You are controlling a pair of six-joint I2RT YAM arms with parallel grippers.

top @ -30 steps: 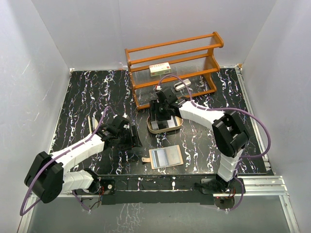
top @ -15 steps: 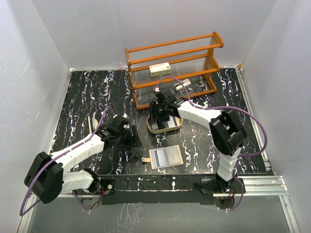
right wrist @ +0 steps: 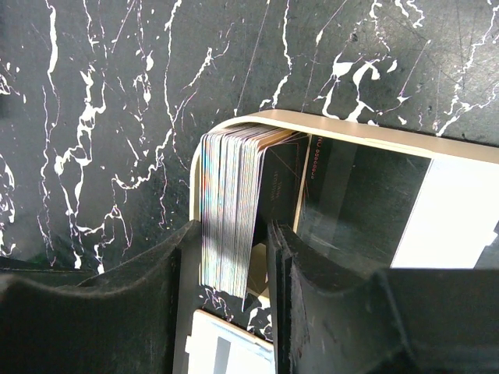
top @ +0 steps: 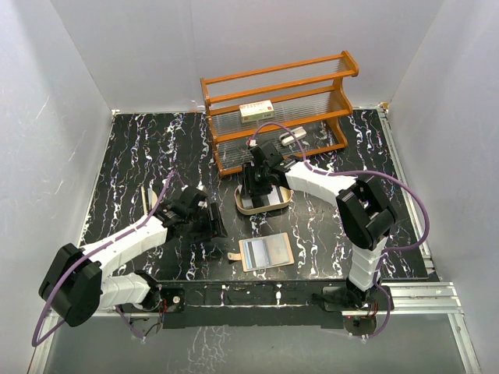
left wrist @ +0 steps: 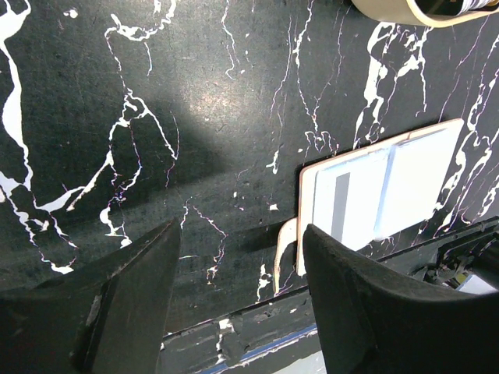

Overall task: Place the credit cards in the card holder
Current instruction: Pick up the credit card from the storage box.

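Standing upright in tray [right wrist: 312, 124]: cred. cards [right wrist: 228, 202]

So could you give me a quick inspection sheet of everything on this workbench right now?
Surface: black white-veined table.
Job's things: card holder lies open near the front edge; credit cards stand stacked in the oval tray.
Clutter: wooden rack at the back, white box on it.
Tools: left tool open above bare table; right tool straddles the card stack, grip unclear.
Cables: purple cables loop along both arms.
Surroundings: plain white walls.

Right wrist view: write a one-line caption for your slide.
Right gripper straddling a stack of credit cards standing on edge in the beige-rimmed tray.
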